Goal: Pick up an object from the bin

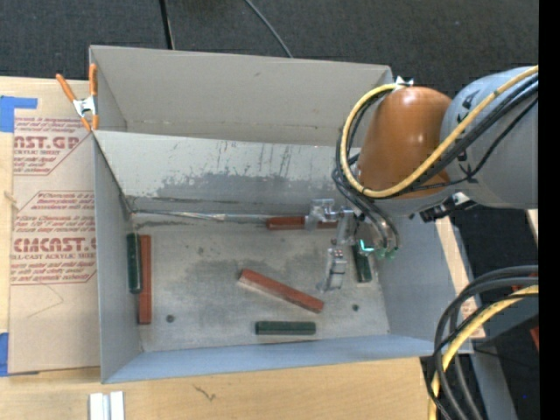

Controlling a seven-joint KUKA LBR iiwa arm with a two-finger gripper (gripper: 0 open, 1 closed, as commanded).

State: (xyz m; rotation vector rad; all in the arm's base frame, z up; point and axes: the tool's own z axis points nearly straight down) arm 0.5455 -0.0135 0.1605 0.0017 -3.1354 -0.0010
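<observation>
Just left of the jaws, a little toward the near wall: one red-brown stick, flat on the floor of the bin. Its long axis slants from upper left to lower right in the camera view, and the lower-right end is nearest the jaws, close but seemingly apart. Jaws: low over the floor, nothing seen between them; whether they stand wide or narrow cannot be told. Close on their right: a short dark green piece, contact not clear. Right behind the jaws, toward the back wall: a short red-brown piece. Beyond the slanting stick, by the near wall: a dark green stick, lying crosswise. Well apart at far left: a green stick and a red stick, side by side. Judgement: the slanting stick is the likeliest pick, calling for a short shift left, with the jaws closing across its slant rather than along it.
</observation>
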